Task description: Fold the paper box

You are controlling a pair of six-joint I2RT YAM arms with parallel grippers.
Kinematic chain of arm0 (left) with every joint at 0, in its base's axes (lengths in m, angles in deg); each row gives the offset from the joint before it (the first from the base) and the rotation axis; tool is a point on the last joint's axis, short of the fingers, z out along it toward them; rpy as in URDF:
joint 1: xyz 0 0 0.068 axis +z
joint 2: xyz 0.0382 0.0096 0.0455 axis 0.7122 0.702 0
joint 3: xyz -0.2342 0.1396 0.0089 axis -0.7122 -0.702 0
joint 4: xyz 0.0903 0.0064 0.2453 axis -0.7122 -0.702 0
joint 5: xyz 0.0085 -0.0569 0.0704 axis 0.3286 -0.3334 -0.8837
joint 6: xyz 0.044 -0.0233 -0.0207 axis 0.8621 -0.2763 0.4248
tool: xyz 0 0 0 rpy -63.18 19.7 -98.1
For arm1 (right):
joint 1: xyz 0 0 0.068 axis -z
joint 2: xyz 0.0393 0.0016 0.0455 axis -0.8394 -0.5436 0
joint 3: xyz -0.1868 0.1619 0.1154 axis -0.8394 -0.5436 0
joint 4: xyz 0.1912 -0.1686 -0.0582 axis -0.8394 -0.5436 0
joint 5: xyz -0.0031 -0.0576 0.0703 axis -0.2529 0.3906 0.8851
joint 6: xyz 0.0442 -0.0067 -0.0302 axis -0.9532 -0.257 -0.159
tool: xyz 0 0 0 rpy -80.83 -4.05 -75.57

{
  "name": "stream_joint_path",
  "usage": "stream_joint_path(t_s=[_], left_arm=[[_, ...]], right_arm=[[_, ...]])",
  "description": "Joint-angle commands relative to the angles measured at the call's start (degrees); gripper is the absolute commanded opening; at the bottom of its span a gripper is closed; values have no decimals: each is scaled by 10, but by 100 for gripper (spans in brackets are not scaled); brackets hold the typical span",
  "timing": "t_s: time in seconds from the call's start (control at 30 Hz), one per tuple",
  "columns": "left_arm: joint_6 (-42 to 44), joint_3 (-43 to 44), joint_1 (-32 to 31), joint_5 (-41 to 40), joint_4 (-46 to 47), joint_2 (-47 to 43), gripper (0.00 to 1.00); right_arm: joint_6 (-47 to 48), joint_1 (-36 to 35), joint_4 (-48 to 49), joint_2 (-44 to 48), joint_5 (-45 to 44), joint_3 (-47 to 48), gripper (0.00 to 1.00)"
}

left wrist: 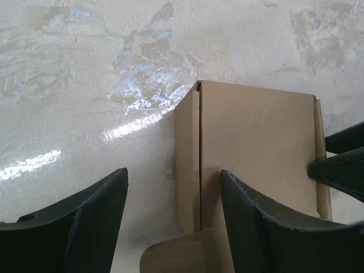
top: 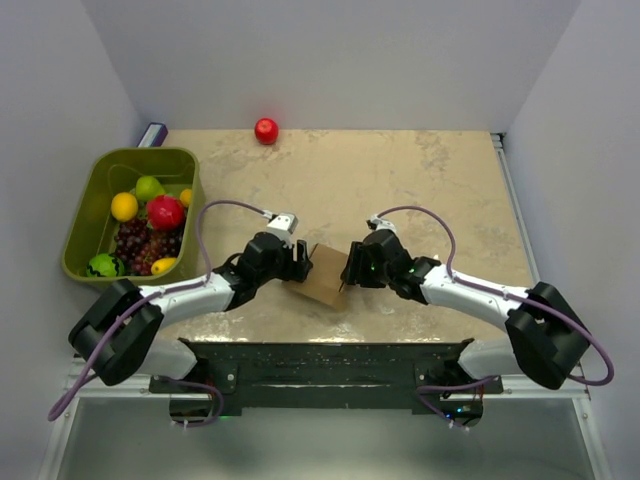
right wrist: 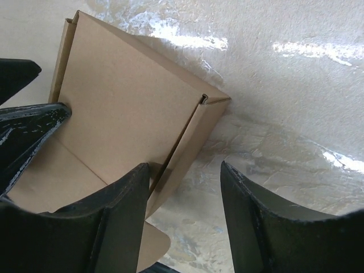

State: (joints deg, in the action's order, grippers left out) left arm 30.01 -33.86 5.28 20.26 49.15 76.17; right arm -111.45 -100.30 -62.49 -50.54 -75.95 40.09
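The plain brown paper box (top: 324,281), folded squarish with one rounded tab (left wrist: 170,259) sticking out and partly cut off from view, sits by the middle of the worktop's (top: 430,180) near edge between the left gripper (left wrist: 173,173) and right gripper (right wrist: 185,166), both with jaws spread astride its side walls.

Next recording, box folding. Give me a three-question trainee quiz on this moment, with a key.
1. True or false: the paper box lies as a flat, unfolded sheet.
2. What lies alone near the far edge of the table? A) a red ball B) a banana C) a cup
3. Fill in: the left gripper and the right gripper each stand ____, with a wall of the box between the fingers.
Key: 1 false, it has raised walls; 2 A; 3 open.
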Motion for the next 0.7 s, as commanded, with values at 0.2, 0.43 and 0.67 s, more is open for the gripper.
stream_joint_path(t_s=[0.2,0.43,0.67], left_arm=[[-9,5,4,4,0,-38,75],[-9,24,5,-1,-37,-94,88],[-13,24,19,11,-67,-126,94]], right_arm=[[-2,31,16,29,52,-1,61],[-19,43,43,26,119,-4,64],[-30,63,91,-4,161,-34,59]])
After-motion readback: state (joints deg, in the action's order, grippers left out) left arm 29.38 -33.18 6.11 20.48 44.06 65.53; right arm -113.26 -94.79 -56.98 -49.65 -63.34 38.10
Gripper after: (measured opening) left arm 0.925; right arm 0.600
